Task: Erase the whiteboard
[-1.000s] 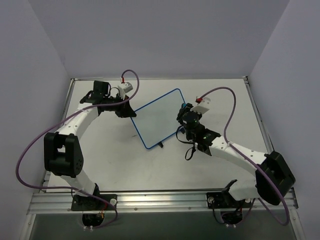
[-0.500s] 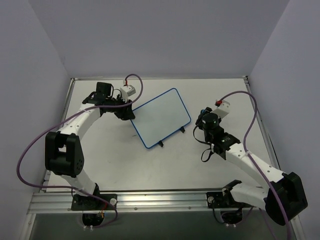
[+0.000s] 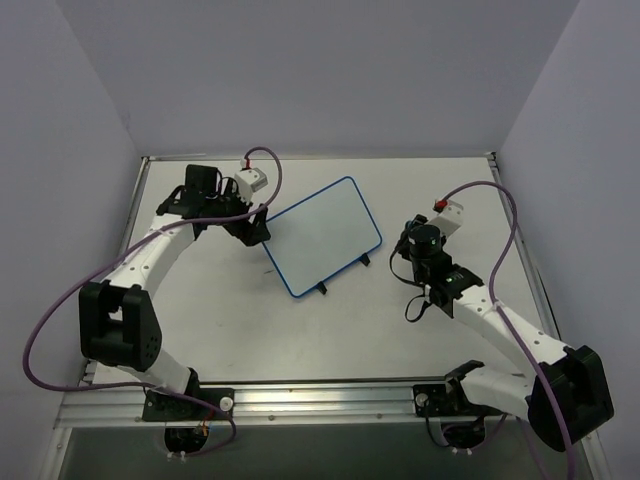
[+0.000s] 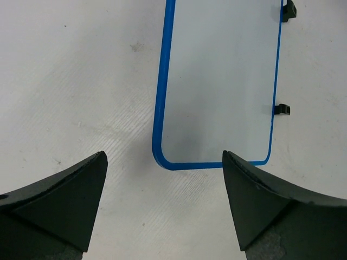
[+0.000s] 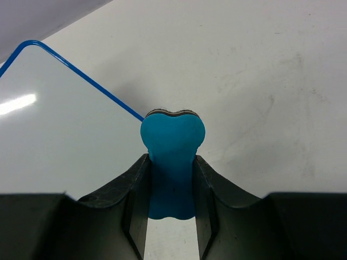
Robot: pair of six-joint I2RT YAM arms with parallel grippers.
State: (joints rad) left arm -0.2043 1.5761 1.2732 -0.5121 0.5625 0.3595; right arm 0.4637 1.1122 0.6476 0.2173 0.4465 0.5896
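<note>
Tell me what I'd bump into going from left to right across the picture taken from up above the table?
left gripper → whiteboard → right gripper, which is pinching the blue eraser

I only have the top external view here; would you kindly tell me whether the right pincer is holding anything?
Observer: Yes. The right wrist view shows the right pincer shut on a blue bone-shaped eraser.
Operator: Thank you. Is the left pincer gripping the whiteboard?
Observer: No. In the left wrist view the left pincer is open and holds nothing; the whiteboard shows its rounded short end between the fingers.
Operator: Is any writing visible at that end?
Observer: None shows there; the surface looks blank in that view.
</note>
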